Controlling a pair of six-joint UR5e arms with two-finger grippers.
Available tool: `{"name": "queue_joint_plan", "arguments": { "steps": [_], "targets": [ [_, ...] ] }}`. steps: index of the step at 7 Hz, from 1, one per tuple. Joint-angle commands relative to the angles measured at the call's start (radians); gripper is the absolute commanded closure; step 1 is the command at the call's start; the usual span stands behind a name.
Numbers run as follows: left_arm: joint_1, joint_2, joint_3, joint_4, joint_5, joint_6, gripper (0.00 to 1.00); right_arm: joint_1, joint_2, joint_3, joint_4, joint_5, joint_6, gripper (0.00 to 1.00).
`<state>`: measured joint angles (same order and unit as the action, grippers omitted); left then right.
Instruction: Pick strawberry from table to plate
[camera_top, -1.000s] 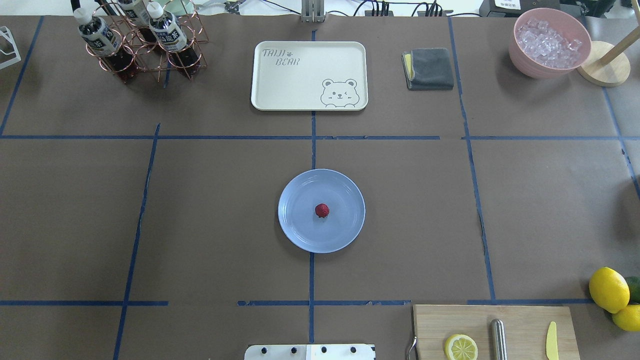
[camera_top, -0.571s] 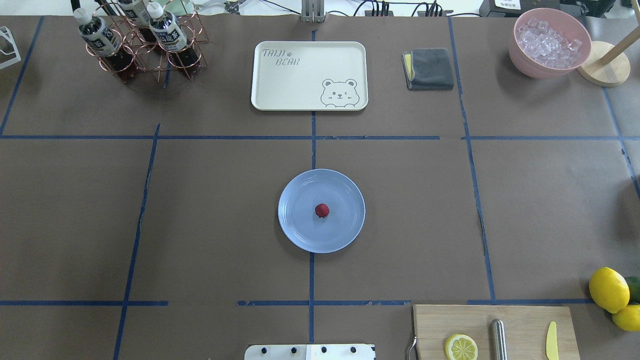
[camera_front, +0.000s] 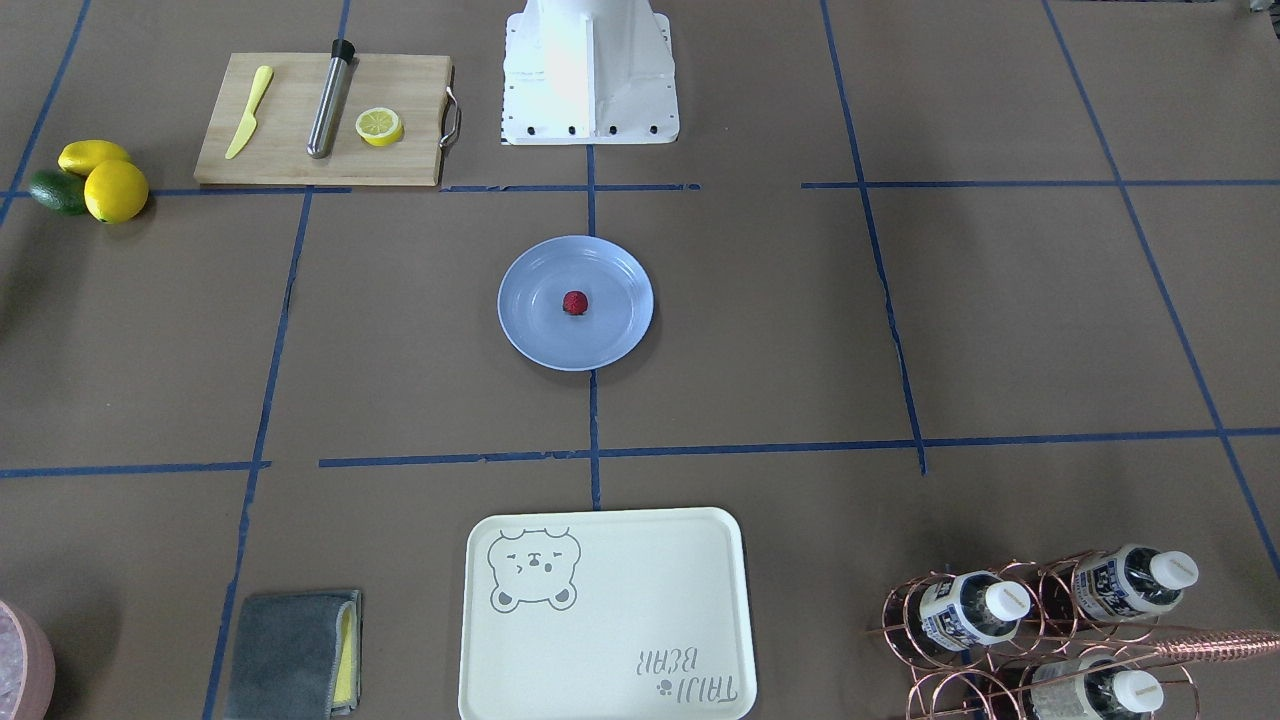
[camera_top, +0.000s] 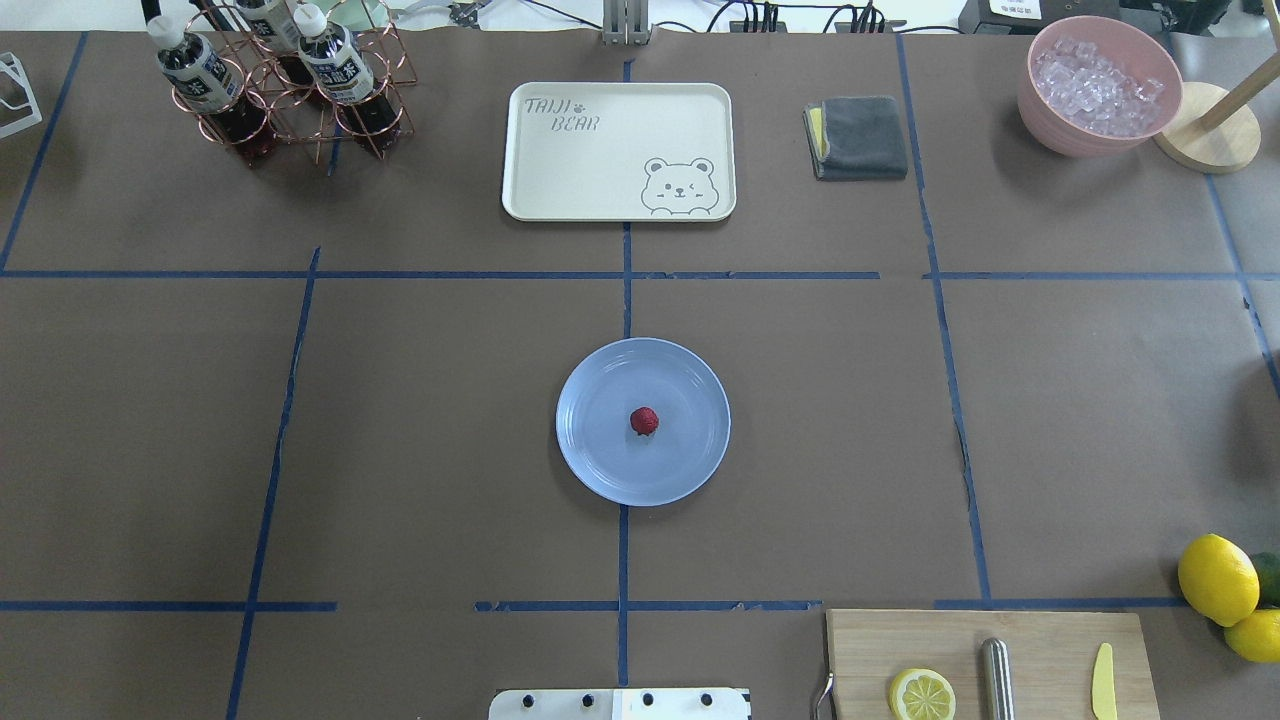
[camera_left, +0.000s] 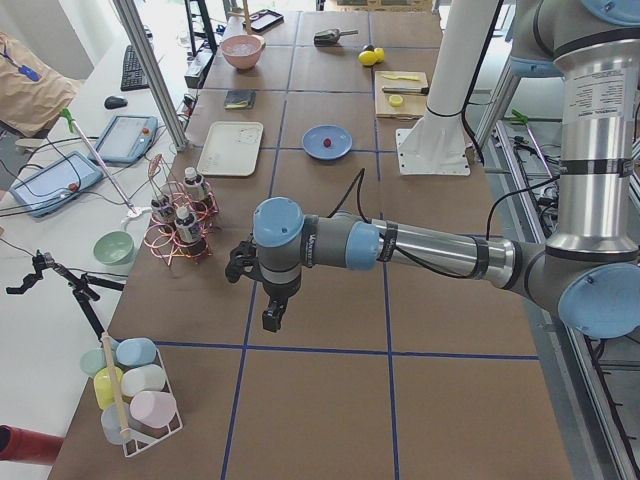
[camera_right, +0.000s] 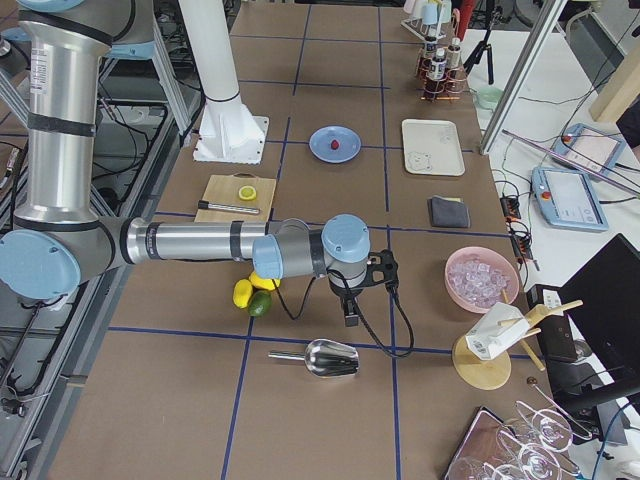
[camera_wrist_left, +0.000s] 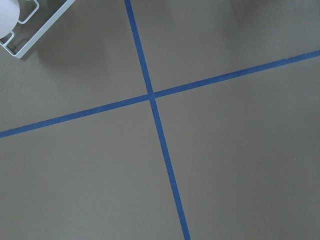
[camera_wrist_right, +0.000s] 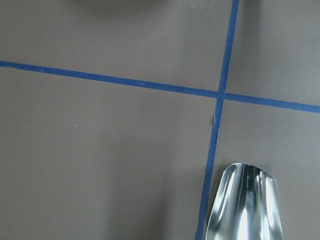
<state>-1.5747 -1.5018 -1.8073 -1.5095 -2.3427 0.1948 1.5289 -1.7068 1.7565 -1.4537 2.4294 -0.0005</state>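
Note:
The dark-red strawberry (camera_top: 644, 421) lies in the middle of the light blue plate (camera_top: 600, 455), which rests on the brown table (camera_top: 430, 420) at its centre. The front view shows the same: strawberry (camera_front: 575, 302) on the plate (camera_front: 535, 325). Neither arm is near it. My left gripper (camera_left: 272, 318) hangs over bare paper far out at the table's left end, seen only in the exterior left view. My right gripper (camera_right: 351, 318) hangs high at the table's right end, seen only in the exterior right view. I cannot tell whether either is open or shut.
A cream bear tray (camera_top: 618, 150), a grey cloth (camera_top: 858, 137), a bottle rack (camera_top: 285, 85) and a pink ice bowl (camera_top: 1098, 85) line the far edge. A cutting board (camera_top: 990, 660) and lemons (camera_top: 1217, 578) sit near right. A metal scoop (camera_wrist_right: 246, 202) lies below the right wrist.

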Motion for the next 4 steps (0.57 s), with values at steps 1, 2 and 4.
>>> {"name": "queue_joint_plan", "arguments": {
  "steps": [1, 2, 4],
  "targets": [
    [-0.001, 0.005, -0.006, -0.001, 0.002, 0.000, 0.00, -0.004, 0.001, 0.001, 0.000, 0.005, 0.005, 0.00],
    [-0.001, 0.005, -0.004, -0.001, 0.002, -0.002, 0.00, -0.009, 0.001, 0.001, 0.000, 0.005, 0.008, 0.00],
    [-0.001, 0.005, -0.004, 0.000, 0.002, -0.002, 0.00, -0.012, 0.001, 0.000, 0.003, -0.004, 0.049, 0.00]
  ]
}}
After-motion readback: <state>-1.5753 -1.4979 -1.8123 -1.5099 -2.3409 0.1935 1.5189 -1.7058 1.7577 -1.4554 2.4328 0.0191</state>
